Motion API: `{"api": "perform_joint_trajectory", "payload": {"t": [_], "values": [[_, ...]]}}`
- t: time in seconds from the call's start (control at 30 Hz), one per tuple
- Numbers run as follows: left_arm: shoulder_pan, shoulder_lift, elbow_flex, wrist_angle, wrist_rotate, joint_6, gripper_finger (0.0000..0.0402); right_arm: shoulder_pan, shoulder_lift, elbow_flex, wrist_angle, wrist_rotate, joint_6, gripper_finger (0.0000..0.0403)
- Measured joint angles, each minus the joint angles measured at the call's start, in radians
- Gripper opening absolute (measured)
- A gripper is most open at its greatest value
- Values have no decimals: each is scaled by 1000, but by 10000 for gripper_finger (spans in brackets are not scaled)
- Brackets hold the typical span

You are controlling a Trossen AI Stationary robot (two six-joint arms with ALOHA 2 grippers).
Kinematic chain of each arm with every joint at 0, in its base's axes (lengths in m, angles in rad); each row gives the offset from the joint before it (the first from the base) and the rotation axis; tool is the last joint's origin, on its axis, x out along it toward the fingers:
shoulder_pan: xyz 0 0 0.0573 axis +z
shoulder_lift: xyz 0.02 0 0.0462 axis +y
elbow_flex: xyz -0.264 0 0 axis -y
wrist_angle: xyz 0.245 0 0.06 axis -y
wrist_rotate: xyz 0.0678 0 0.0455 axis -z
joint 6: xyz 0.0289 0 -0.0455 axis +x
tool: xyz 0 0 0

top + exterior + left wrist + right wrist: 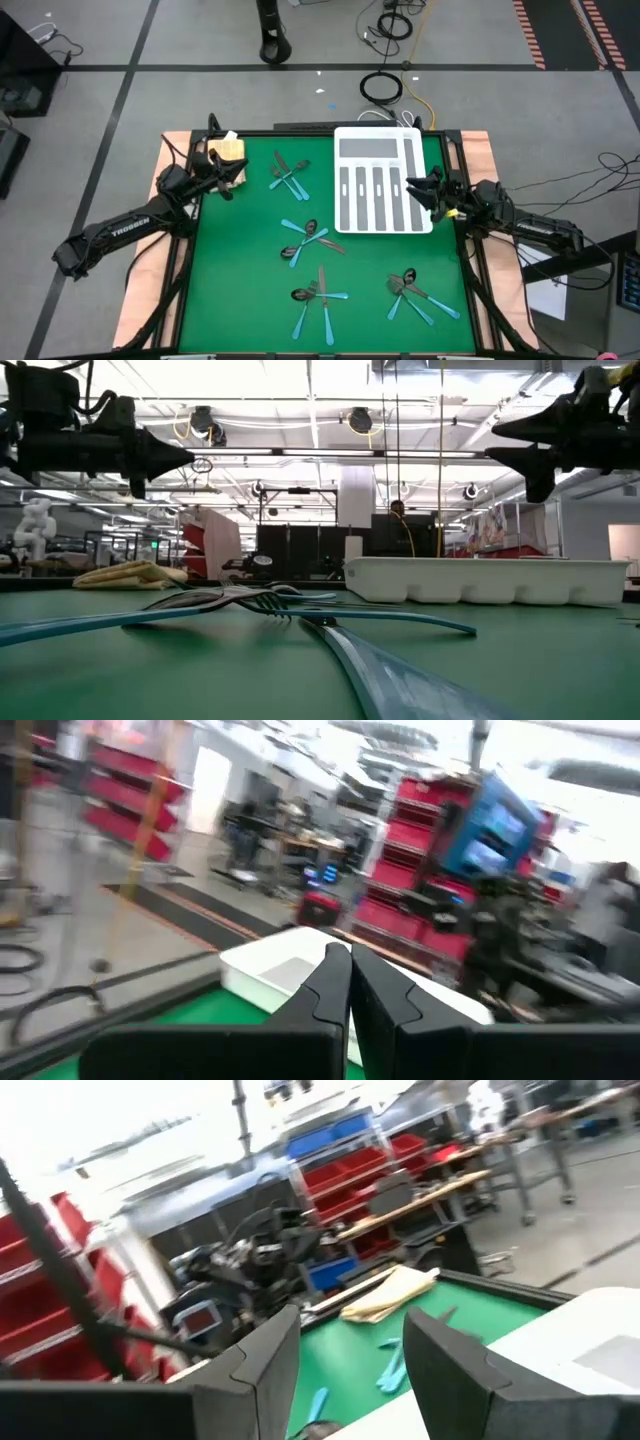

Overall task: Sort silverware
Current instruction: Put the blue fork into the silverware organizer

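High view: silverware (pixel 318 240) lies in four loose clusters on the green surface (pixel 230 290), none in the white tray (pixel 380 180) at the far right. Left gripper (pixel 232 180) hovers near the far left edge beside a yellow cloth (pixel 232 150), jaws shut, holding nothing. Right gripper (pixel 418 190) hangs over the tray's right rim, jaws apart, empty. Open green room lies between clusters and along the left edge.

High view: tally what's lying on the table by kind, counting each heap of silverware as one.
Silverware heaps: 4
White tray: 1
Yellow cloth: 1
Total: 6
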Motion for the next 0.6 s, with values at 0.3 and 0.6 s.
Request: {"api": "perform_joint_trajectory", "payload": {"t": [0.3,0.6], "values": [[-1,0,0,84,-164,-240,13,0,0,0,-3,116,16,167],[-1,1,9,125,-187,-217,13,0,0,0,-3,113,18,167]]}}
